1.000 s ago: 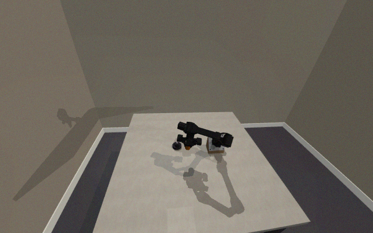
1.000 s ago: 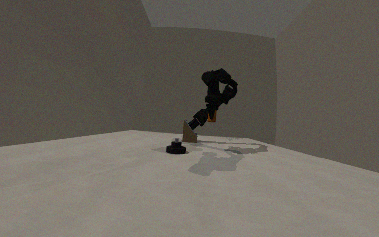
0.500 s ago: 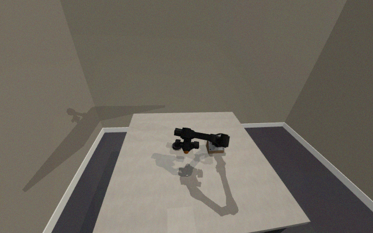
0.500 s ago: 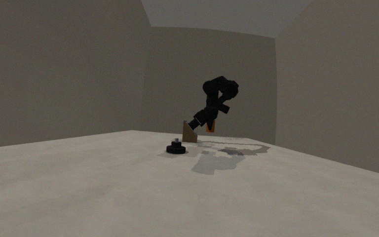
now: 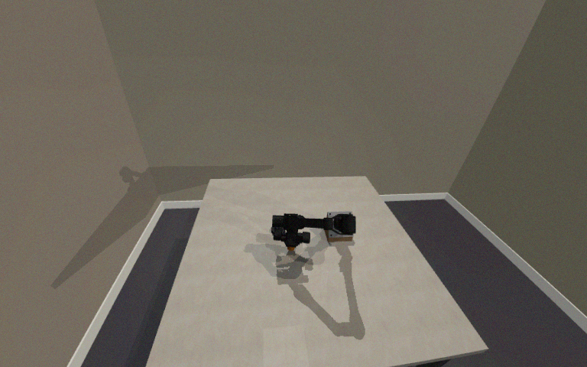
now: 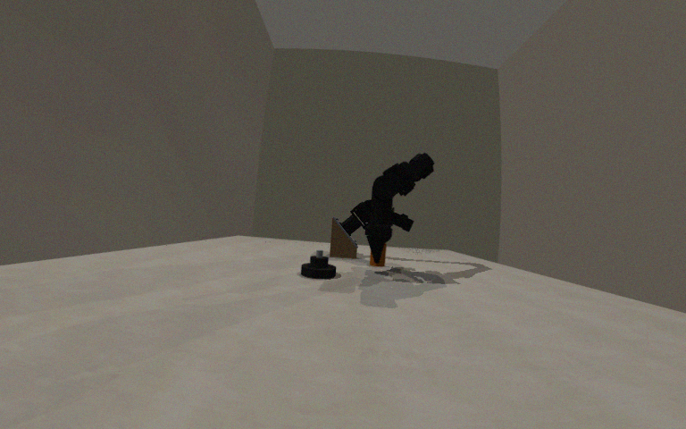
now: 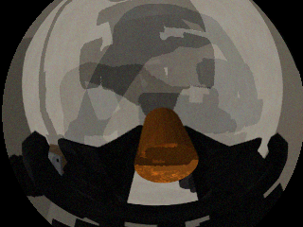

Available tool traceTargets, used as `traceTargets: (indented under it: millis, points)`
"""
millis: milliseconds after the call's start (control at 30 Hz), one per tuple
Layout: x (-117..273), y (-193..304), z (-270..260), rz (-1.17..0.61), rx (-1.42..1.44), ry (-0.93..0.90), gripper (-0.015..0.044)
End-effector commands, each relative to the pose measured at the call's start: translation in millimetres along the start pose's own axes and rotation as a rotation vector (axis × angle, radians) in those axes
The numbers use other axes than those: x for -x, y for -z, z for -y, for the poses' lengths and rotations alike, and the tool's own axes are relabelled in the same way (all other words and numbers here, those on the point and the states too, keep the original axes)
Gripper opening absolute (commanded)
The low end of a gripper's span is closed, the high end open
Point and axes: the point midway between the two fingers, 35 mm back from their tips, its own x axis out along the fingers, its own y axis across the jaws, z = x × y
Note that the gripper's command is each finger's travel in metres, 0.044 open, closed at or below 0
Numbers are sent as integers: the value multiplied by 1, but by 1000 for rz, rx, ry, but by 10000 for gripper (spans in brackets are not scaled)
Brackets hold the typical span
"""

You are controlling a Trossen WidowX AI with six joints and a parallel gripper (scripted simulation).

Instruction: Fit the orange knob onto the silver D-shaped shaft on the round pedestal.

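Note:
The orange knob [image 5: 290, 248] [image 6: 381, 256] [image 7: 164, 163] is held about upright, low over the table; whether it touches the tabletop I cannot tell. My gripper [image 5: 291, 247] [image 6: 377, 261] [image 7: 162, 129] is shut on it, one black finger on each side in the wrist view. The black round pedestal [image 6: 318, 271] stands left of the knob in the exterior view, apart from it. Its silver shaft [image 6: 319, 253] points up; its flat side is not readable. In the top view the pedestal is not distinguishable, seemingly behind the arm. The knob's hole is hidden underneath.
The arm's wedge-shaped wooden base [image 5: 340, 238] [image 6: 341, 247] stands behind the pedestal in the exterior view, with a grey plate on its slope. The pale table [image 5: 233, 303] [image 6: 253, 354] carries the arm's overlapping shadows in front of the knob.

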Motion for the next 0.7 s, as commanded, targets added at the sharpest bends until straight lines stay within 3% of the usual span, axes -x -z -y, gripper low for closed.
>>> traceTargets:
  millis: [0, 300, 600, 667]
  points:
    - [-19, 0, 0, 10, -4, -8, 0]
    - [-22, 1, -1, 11, -4, -9, 0]
    - [-20, 1, -1, 7, 1, -8, 236]
    - [-20, 1, -1, 7, 1, -8, 240]
